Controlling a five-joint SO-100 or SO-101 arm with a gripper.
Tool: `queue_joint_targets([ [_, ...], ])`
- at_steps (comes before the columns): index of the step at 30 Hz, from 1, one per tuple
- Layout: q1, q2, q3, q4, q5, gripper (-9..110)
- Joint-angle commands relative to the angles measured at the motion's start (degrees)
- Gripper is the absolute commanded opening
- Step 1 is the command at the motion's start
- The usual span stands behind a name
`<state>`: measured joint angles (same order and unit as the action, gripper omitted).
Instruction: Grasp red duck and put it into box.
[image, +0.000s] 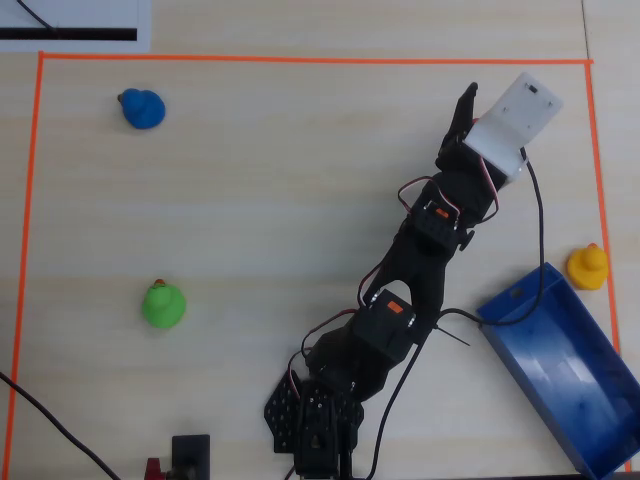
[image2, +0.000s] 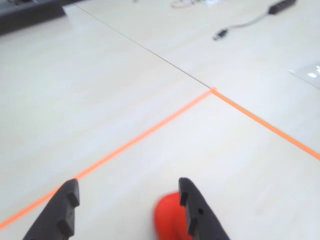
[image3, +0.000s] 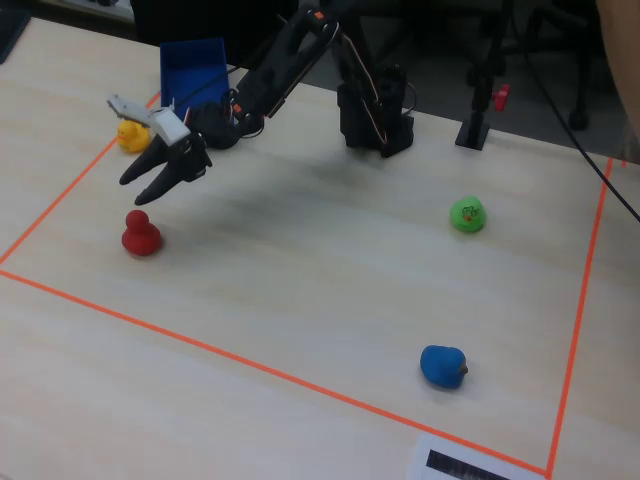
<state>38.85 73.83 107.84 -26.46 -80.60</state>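
Note:
The red duck (image3: 141, 234) stands on the table near the orange tape corner, at the left of the fixed view. My gripper (image3: 132, 192) hangs open just above it, not touching. In the wrist view the red duck (image2: 170, 220) sits low, against the inner side of the right finger (image2: 196, 210), with my gripper (image2: 127, 200) about half open. In the overhead view my gripper (image: 478, 100) is at the upper right, and the white wrist camera hides the duck. The blue box (image: 560, 370) lies at the lower right and is empty; it also shows in the fixed view (image3: 193, 70).
A yellow duck (image: 587, 267) sits just beyond the box's far end. A green duck (image: 163, 305) and a blue duck (image: 143, 108) sit on the left side. Orange tape (image: 300, 60) frames the work area. The arm's base (image3: 375, 120) stands at the table's edge.

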Motion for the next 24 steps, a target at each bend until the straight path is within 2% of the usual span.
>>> queue_joint_targets([
  [1,1.32,-2.55,-3.96,-2.2,-1.14,28],
  [24,2.72,-13.54,-9.76,-4.31,-3.25,29],
])
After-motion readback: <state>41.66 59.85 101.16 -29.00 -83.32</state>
